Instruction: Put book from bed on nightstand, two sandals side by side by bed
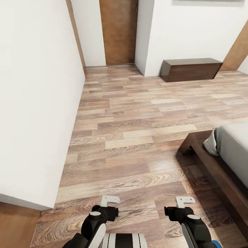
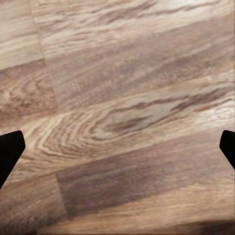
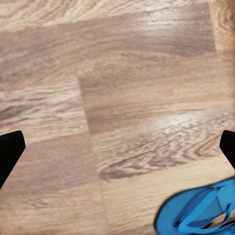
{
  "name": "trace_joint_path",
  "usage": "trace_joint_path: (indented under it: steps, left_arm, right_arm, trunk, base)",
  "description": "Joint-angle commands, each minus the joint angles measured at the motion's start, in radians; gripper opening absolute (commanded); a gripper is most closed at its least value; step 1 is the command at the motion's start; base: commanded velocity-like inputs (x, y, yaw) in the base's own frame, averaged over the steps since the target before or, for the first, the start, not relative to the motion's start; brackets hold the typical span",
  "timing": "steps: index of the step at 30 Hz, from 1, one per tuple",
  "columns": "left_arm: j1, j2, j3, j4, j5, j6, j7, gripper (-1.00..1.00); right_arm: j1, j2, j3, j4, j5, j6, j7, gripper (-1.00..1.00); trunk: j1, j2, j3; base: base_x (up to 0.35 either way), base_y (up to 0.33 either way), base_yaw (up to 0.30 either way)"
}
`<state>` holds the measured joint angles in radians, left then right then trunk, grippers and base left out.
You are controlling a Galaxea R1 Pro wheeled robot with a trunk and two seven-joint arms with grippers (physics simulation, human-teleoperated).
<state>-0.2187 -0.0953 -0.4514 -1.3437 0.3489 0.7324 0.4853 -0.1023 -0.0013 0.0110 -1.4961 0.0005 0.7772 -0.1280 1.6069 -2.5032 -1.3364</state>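
Above the wood-plank floor (image 3: 122, 98), the right gripper's fingers (image 3: 10, 152) are spread wide, holding nothing. One blue sandal (image 3: 196, 210) lies beside them, untouched. Left gripper's fingers (image 2: 10, 152) are equally spread, empty.

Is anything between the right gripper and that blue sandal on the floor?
Nothing visible. In the right wrist view only bare wood-plank floor lies between the open right gripper and the blue sandal.

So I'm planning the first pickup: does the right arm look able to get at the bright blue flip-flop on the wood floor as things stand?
Probably yes: the bright blue flip-flop lies on bare wood-plank floor just below the right end effector, with nothing between them.
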Motion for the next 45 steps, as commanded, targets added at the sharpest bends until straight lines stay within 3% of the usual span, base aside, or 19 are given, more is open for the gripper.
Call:
trace_joint_path:
  steps: [1, 35, 45]
  left_arm:
    - [-0.001, 0.0, -0.001, -0.001, 0.01, 0.002, 0.01, 1.0]
    - [-0.001, 0.0, -0.001, 0.018, 0.01, -0.002, 0.01, 1.0]
    - [-0.001, 0.0, 0.0, 0.018, 0.014, 0.005, 0.011, 1.0]
  right_arm:
    - [0.0, 0.0, 0.001, -0.001, 0.0, 0.005, -0.004, 1.0]
    - [0.0, 0.002, 0.005, 0.004, -0.006, 0.005, 0.002, 1.0]
    - [0.0, 0.003, 0.006, 0.008, -0.004, 0.005, 0.005, 1.0]
  trunk:
    - [0.0, 0.0, -0.001]
    - [0.0, 0.0, -0.001]
    - [-0.005, 0.002, 0.038]
  base:
    - [0.0, 0.0, 0.0]
    - [0.0, 0.0, 0.0]
    - [0.0, 0.0, 0.0]
